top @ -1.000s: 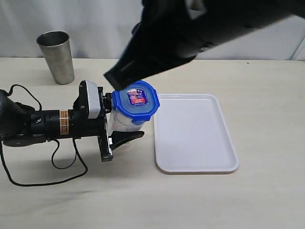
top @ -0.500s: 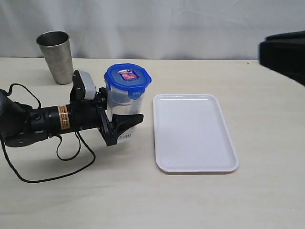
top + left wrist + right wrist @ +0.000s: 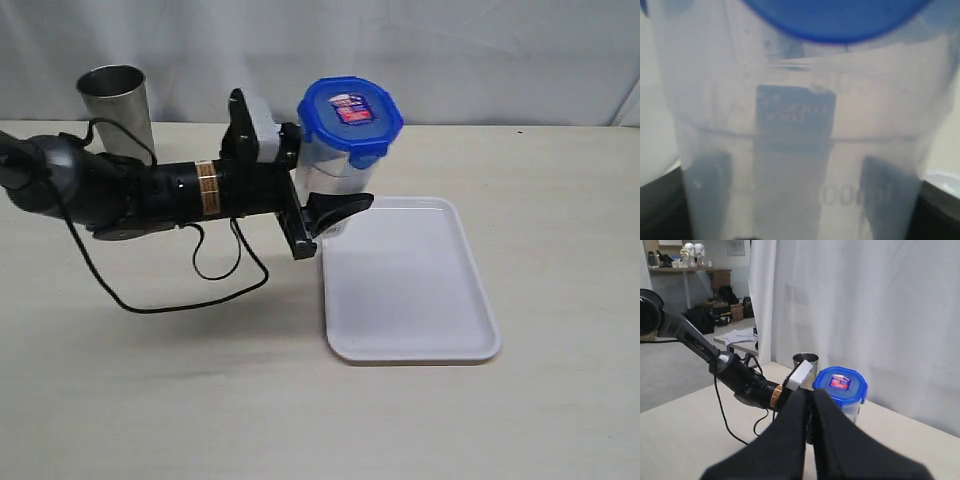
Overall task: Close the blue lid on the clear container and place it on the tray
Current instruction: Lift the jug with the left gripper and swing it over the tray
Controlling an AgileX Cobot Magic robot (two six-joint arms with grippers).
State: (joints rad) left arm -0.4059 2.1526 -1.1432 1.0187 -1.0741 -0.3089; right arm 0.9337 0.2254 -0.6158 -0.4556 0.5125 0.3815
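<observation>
embossed "100ml" faintly legible on the clear container [image 3: 795, 160], sticker [image 3: 349, 111] on the blue lid [image 3: 322, 127] unreadable

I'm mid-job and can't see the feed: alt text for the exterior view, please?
The left end effector grips the clear container, blue lid on top, upright at the far left corner of the white tray. A metal cup stands on the table behind the arm; the right arm is out of view.

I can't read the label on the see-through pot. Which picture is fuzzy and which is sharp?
Left wrist view: fuzzy, the clear container is too close; exterior view: sharp, but the sticker on the blue lid is blurry; right wrist view: the near tool is soft, the room clearer.
</observation>
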